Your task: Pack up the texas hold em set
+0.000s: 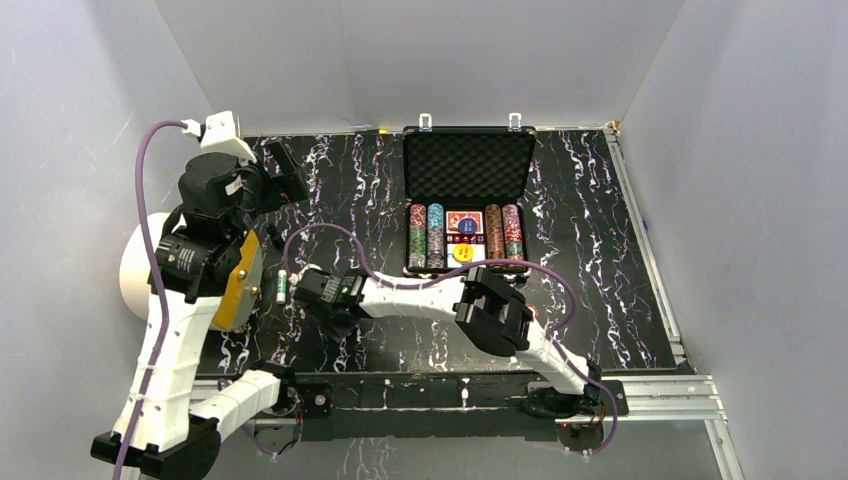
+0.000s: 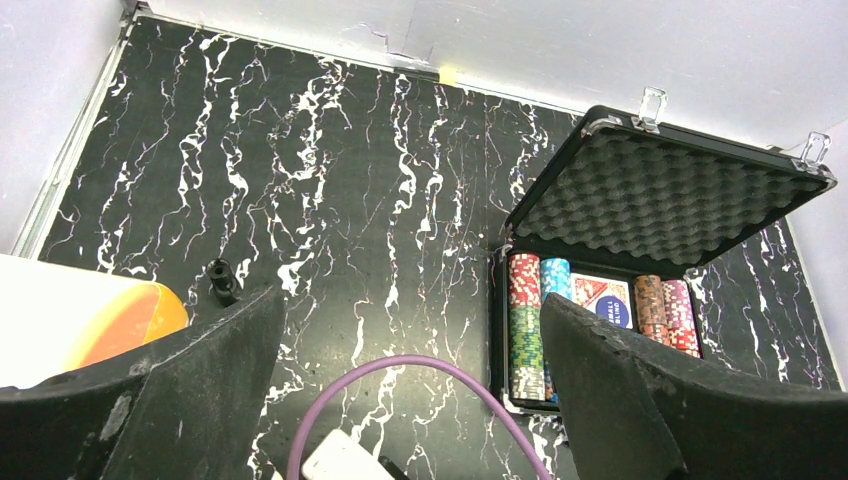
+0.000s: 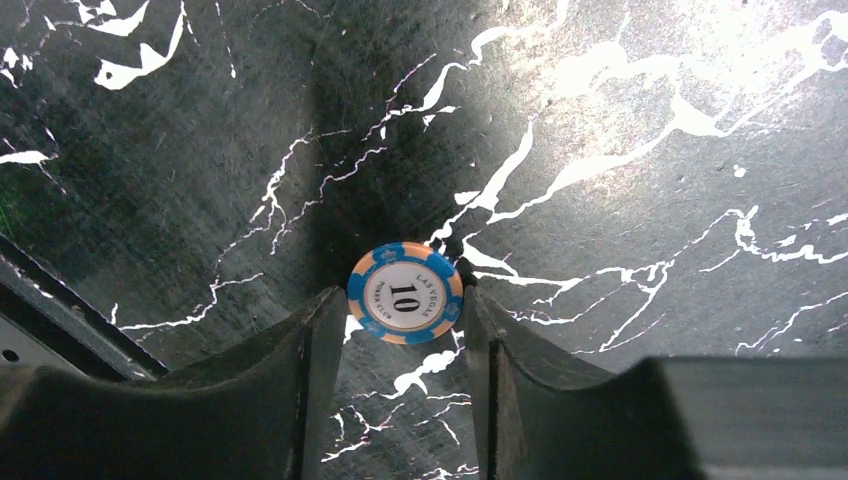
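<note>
White drum (image 1: 133,270) with an orange face sat at the far left of the surface (image 1: 600,250), well apart from the work. Left arm (image 1: 205,240) was raised beside it; the left jaws stood wide apart and empty.

Small green-and-white cylinder (image 1: 283,287) lay just beside the right arm's wrist. A sideways swing could knock it away.

The right jaws were part-open, 1 fingertip (image 3: 325,320) at each side of a poker chip (image 3: 405,293) marked 10, lying flat on the surface. Whether it was pinched could not be told. Risk judged: the thin rim could slip the pads, and the chip would skid or flip.

Purple cable (image 1: 540,275) looped in front of the briefcase (image 1: 468,165), which stood open to the right with 4 chip rows (image 1: 427,238), a card deck (image 1: 465,223) and a yellow button (image 1: 462,252) inside. The cable could snag the carry.
</note>
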`<state>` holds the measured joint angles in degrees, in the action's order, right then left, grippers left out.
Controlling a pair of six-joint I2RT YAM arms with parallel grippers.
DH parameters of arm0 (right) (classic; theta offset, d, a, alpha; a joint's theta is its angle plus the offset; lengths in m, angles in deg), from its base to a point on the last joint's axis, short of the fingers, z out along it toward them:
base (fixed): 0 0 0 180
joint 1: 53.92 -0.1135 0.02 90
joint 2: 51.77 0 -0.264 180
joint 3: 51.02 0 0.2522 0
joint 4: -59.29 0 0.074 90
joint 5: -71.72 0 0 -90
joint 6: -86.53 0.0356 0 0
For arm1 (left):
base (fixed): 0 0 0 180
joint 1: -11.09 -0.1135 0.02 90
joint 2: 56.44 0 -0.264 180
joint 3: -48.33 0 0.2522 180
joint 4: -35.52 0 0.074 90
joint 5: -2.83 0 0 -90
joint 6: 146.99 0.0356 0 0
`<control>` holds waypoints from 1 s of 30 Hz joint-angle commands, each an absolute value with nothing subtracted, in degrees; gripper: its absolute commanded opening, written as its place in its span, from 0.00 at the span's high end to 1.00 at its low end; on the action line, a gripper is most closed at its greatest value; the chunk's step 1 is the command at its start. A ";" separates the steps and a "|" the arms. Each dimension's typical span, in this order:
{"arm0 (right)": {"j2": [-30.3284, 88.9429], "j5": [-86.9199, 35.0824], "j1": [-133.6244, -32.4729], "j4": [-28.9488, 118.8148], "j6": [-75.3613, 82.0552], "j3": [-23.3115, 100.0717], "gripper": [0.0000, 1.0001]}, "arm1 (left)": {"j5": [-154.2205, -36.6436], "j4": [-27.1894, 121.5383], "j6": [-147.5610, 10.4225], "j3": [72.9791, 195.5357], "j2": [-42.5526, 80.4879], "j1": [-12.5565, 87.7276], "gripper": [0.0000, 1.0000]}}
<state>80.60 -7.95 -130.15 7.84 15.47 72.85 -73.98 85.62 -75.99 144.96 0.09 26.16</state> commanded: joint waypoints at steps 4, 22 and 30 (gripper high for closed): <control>82.35 -4.82 -129.87 5.14 16.44 72.96 0.52 | -73.27 85.62 -75.93 143.83 -0.09 25.72 0.02; 57.64 3.24 -124.44 20.08 24.82 50.42 0.58 | -80.28 89.30 -84.56 136.49 0.79 25.77 0.02; 56.33 -1.83 -122.05 20.03 20.60 48.66 0.44 | -78.11 90.25 -88.35 129.82 -0.46 25.73 0.02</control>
